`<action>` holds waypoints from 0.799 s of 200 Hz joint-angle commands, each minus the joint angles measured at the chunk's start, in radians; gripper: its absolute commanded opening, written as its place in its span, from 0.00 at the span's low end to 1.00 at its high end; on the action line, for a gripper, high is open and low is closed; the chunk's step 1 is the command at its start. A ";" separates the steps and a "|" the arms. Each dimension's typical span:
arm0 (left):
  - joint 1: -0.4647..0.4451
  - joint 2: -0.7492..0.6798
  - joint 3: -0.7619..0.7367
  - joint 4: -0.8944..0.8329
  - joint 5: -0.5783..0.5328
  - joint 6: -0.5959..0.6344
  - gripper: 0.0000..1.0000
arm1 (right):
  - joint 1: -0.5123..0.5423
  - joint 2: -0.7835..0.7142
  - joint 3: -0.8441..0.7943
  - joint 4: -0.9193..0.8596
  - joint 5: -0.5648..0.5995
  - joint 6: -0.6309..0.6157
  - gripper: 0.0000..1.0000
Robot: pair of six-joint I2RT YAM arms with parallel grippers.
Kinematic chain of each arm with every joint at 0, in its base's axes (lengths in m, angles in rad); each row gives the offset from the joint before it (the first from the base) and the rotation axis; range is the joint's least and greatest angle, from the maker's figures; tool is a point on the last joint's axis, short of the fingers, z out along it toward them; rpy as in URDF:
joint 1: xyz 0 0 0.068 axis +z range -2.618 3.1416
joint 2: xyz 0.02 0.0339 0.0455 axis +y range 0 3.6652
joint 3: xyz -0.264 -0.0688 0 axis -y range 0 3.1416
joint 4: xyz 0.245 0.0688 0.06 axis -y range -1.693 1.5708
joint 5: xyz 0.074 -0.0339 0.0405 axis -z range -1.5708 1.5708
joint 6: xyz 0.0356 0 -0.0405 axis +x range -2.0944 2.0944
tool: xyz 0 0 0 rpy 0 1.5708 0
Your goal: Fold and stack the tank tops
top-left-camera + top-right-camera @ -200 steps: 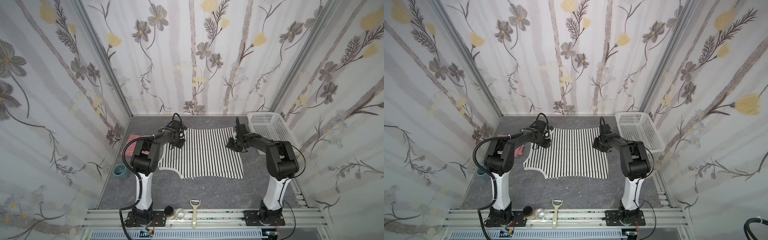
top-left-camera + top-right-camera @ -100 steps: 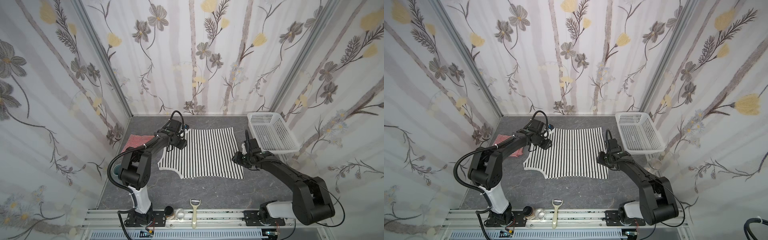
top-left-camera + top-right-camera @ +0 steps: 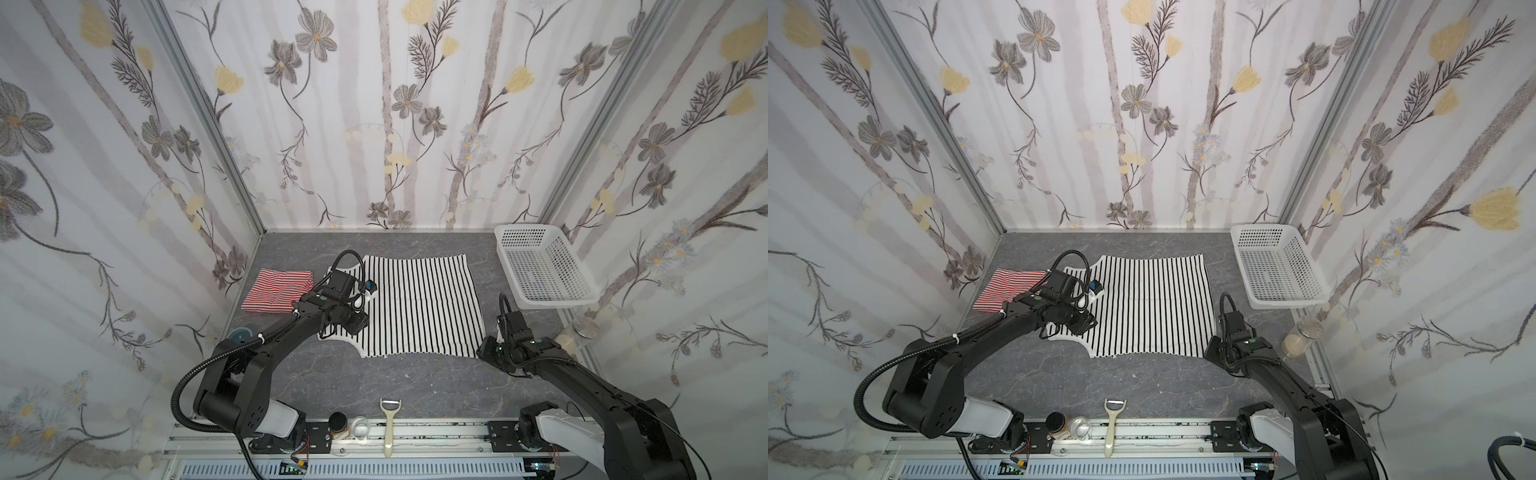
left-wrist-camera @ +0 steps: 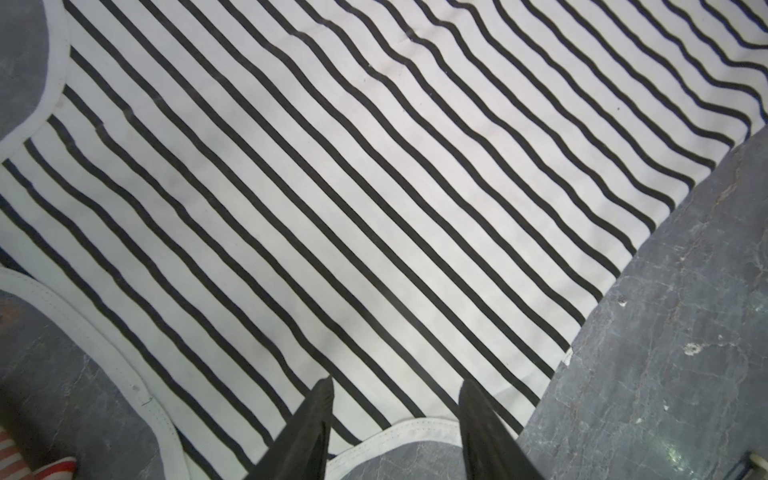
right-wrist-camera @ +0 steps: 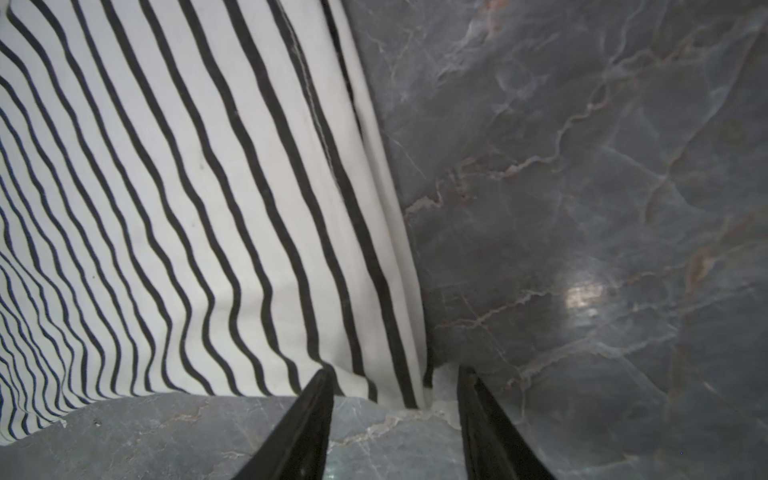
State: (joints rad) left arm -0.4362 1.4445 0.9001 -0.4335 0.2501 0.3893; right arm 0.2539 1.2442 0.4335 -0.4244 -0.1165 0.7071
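Observation:
The white tank top with black stripes (image 3: 419, 307) (image 3: 1150, 307) lies spread flat mid-table. The red-and-white tank top (image 3: 278, 291) (image 3: 1005, 291) (image 4: 25, 461) sits folded to its left. My left gripper (image 3: 353, 328) (image 3: 1081, 326) (image 4: 395, 386) hovers open over the striped top's near-left armhole, its white edging showing between the fingers (image 4: 320, 415). My right gripper (image 3: 484, 353) (image 3: 1210, 353) (image 5: 395, 374) is open at the top's near-right corner, and the corner's tip lies between the fingertips (image 5: 478, 399), ungripped.
A white perforated basket (image 3: 544, 266) (image 3: 1279, 266) stands at the back right, with a jar (image 3: 584, 328) below it by the right wall. A teal cup (image 3: 242, 333) is at the left edge. A peeler (image 3: 390, 428) and small jars (image 3: 338, 422) lie on the front rail.
The right gripper has drawn back from the top's far-right edge to its near-right corner. The left gripper has moved nearer along the left edge. Both jaws stand wider than a second ago.

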 commanded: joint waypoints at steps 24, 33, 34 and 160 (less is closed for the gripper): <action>-0.009 -0.003 -0.029 0.033 0.008 -0.003 0.50 | -0.024 0.005 -0.029 0.052 -0.014 0.028 0.48; -0.009 -0.001 -0.030 0.035 0.008 0.000 0.50 | -0.027 0.015 -0.030 0.063 -0.029 0.028 0.46; -0.010 -0.001 -0.030 0.035 0.007 0.000 0.50 | -0.027 0.016 -0.030 0.063 -0.030 0.028 0.45; -0.013 0.005 -0.029 0.039 -0.002 0.005 0.49 | -0.025 -0.077 -0.066 0.047 -0.091 0.052 0.19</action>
State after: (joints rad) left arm -0.4484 1.4525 0.8719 -0.4141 0.2398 0.3889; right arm 0.2279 1.1721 0.3653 -0.3866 -0.2035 0.7437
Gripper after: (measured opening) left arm 0.495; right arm 0.222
